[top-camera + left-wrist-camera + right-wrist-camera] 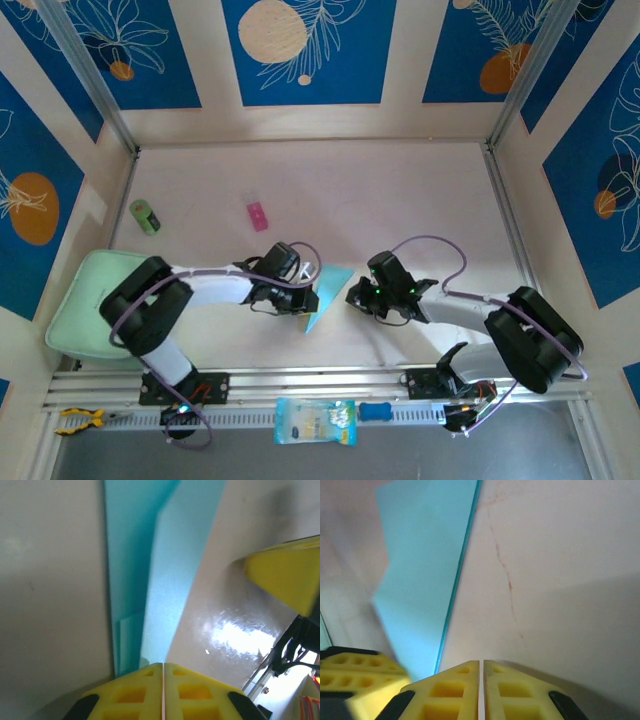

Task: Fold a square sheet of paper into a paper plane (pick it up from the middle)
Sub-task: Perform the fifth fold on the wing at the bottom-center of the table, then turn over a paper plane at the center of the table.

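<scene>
The light cyan-blue paper point(330, 292) lies folded into a narrow pointed shape on the table between my two grippers. In the left wrist view the paper point(165, 570) runs away from my left gripper point(163, 665), one flap overlapping the layer beneath. The left jaws are shut, their tips at the paper's near end, with nothing visibly pinched. My left gripper point(310, 299) touches the paper's left side. My right gripper point(481, 662) is shut over bare table just right of the paper's point(425, 570) long edge. From above, the right gripper point(354, 296) sits close by the paper's right corner.
A small pink block point(258, 215) and a green cylinder point(145, 216) lie farther back on the left. A mint-green pad point(85, 300) sits at the left edge. A blue-and-yellow packet point(315, 421) and a blue handle point(375, 411) rest on the front rail.
</scene>
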Motion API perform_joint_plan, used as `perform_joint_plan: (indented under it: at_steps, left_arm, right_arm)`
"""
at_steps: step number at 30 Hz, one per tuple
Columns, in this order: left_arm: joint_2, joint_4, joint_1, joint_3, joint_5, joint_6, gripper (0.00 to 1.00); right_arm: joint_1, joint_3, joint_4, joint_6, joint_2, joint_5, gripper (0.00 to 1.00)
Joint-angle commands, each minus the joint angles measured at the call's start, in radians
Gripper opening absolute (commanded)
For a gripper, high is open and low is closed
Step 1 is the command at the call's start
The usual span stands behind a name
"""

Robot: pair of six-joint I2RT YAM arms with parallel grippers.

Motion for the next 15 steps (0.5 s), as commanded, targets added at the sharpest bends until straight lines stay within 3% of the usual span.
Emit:
perform_joint_plan:
  at_steps: [1,6,9,15]
  left_arm:
    - [-0.094,-0.14,0.009,0.028,-0.117,0.064,0.16]
    - [-0.128,-0.23,0.09,0.066,-0.125,0.16,0.25]
    - [-0.075,-0.221,0.137,0.076,-0.022,0.191,0.27]
    - [0.033,-0.144,0.141,0.095,0.127,0.191,0.28]
  right_arm:
    - [0.019,0.0,-0.028,0.03,-0.04,0.027,0.13]
    - [0.036,0.033,-0.025,0.018,-0.025,0.011,0.16]
    - [0.046,0.059,-0.014,0.012,0.011,0.001,0.17]
    - [0.059,0.094,0.02,0.006,0.091,-0.023,0.17]
